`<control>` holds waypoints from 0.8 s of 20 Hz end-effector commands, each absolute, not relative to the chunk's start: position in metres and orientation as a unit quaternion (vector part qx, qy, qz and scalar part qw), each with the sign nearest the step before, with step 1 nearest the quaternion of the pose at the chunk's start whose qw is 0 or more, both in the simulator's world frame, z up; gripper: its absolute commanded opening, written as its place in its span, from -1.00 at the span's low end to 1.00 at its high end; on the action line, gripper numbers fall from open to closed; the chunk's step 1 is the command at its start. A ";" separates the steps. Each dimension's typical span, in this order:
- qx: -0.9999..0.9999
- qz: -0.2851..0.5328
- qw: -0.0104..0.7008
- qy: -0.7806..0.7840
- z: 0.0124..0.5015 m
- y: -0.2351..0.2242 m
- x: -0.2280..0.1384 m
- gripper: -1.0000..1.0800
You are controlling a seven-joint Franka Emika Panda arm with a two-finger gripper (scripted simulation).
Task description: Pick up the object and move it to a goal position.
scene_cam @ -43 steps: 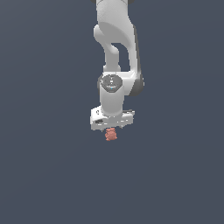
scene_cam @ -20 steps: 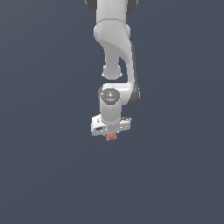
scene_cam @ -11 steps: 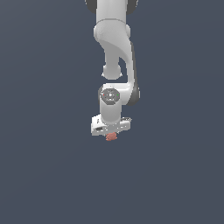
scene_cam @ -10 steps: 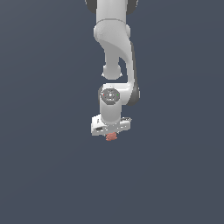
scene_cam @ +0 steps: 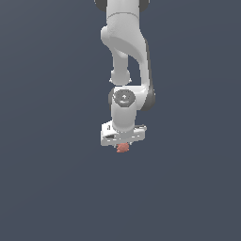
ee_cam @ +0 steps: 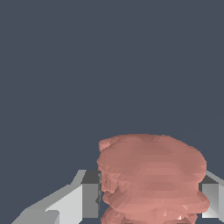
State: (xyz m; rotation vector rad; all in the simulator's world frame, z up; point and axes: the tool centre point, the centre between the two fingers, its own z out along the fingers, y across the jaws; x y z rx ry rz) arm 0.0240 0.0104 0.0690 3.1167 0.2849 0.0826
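Comparing exterior frames: arm lowered earlier, now shifted slightly right; hand (scene_cam: 123,145) hangs straight down, salmon-red object (scene_cam: 123,148) protruding beneath it. Wrist view: fingers (ee_cam: 90,199) pressed against both sides of the object (ee_cam: 151,175). Grip secured; transport likely remains.

A salmon-red, ridged object (ee_cam: 151,177) shows between the white-and-grey fingers (ee_cam: 89,199) of a white gripper (scene_cam: 123,141) on a white arm (scene_cam: 126,47) with dark joints, against a plain slate-blue backdrop.
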 end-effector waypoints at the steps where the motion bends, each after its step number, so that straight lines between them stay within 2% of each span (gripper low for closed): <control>1: 0.995 0.043 0.008 0.086 0.087 0.021 0.034 -1.00; 16: 0.980 0.191 0.041 0.032 0.258 0.107 0.107 -1.00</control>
